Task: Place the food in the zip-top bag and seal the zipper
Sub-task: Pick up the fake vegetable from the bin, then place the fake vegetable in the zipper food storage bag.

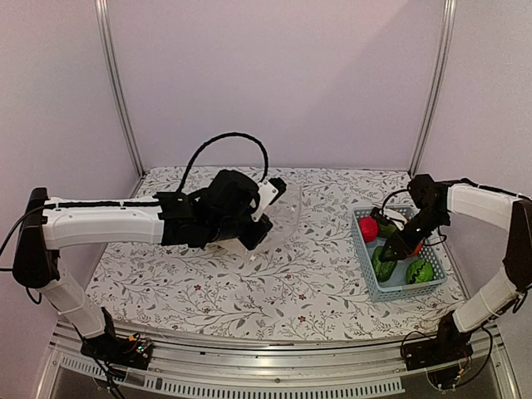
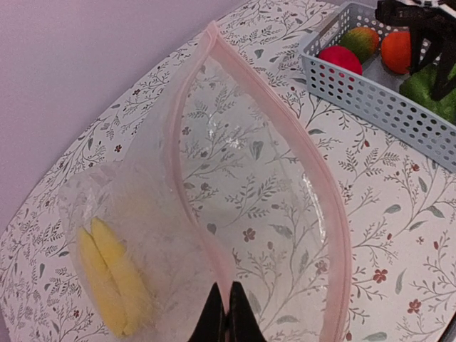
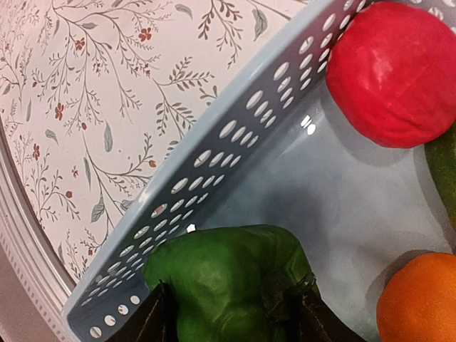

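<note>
Clear zip-top bag [image 2: 263, 199] left of basket [image 1: 363, 253], mouth gaping toward left hand [image 2: 226, 313], pinched shut on zipper [image 2: 299, 142]; right hand [image 3: 231, 317] straddles dark green piece [image 3: 214, 281], grip unconfirmed.

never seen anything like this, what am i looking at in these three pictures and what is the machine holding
These are two robot arms bolted to the near edge of a flower-patterned table. The wide picture comes from a fixed camera above and behind them. The other two come from a small camera on each wrist, looking along that arm's own fingers.

The left gripper is shut on the edge of a clear zip-top bag. The bag's pink zipper gapes open, and yellow bananas lie inside.

At the right sits a light blue basket. It holds a red apple, an orange and a dark green piece, among other toy food. The right gripper has a finger on each side of that green piece. Whether it already pinches it, I cannot tell.
</note>
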